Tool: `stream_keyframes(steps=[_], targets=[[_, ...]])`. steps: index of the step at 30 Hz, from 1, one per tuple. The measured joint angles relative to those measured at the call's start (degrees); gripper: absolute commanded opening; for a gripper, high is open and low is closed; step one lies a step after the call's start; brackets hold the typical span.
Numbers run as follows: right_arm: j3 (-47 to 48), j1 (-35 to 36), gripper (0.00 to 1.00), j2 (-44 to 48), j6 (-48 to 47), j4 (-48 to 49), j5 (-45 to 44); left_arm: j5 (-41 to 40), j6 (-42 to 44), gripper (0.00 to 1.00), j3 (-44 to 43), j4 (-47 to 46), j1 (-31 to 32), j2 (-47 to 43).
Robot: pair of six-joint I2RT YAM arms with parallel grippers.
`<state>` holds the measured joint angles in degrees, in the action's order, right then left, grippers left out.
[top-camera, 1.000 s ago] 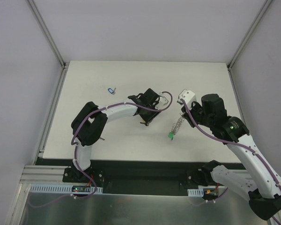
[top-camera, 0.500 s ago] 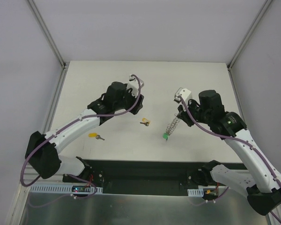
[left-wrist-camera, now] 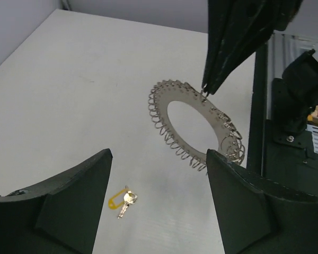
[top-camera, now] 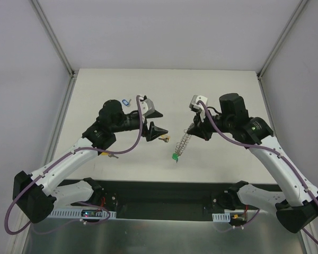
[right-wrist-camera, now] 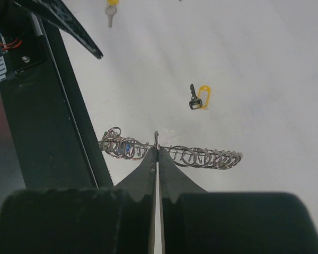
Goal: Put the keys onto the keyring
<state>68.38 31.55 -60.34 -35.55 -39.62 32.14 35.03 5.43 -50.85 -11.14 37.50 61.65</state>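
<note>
Top view: right gripper (top-camera: 195, 127) is clamped shut on the keyring (top-camera: 184, 139) and holds it off the table (top-camera: 228, 159). A green key (top-camera: 175, 156) hangs at the ring's low end, so it looks threaded. Left gripper (top-camera: 155, 120) is spread wide with nothing in it. Blue key (top-camera: 126, 101) and yellow key (top-camera: 163, 138) lie loose.

Left wrist: the left jaws are wide apart and empty. The ring hangs ahead, pinched at its top rim, with the yellow key below on the table.

Right wrist: the ring is seen edge-on at the closed tips. A second yellow key (right-wrist-camera: 111, 9) lies far off.

Judged one key on, at least three left to do.
</note>
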Motion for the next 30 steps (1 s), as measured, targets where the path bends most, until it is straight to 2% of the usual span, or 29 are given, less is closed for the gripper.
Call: stream_keyframes(steps=[6, 14, 22, 27, 30], targets=[[2.6, 3.2, 0.01, -2.9, 0.0, 0.3, 1.8, 10.0, 0.2, 0.63, -1.3, -0.8, 0.0, 2.9], [5.6, 7.2, 0.01, -5.8, -0.2, 0.4, 1.7, 19.2, 0.0, 0.5, -5.7, -1.0, 0.7, 7.1], [7.1, 8.5, 0.01, -7.3, -0.7, 0.3, 1.4, 23.0, -0.1, 0.36, -6.2, -1.0, 1.2, 9.2], [7.6, 9.1, 0.01, -8.2, -0.7, 0.3, 1.3, 23.2, 0.0, 0.33, -6.6, -0.2, 1.2, 10.4], [7.6, 9.2, 0.01, -8.4, -0.8, 0.3, 1.3, 23.1, 0.1, 0.23, -6.9, 0.1, 1.2, 10.4]])
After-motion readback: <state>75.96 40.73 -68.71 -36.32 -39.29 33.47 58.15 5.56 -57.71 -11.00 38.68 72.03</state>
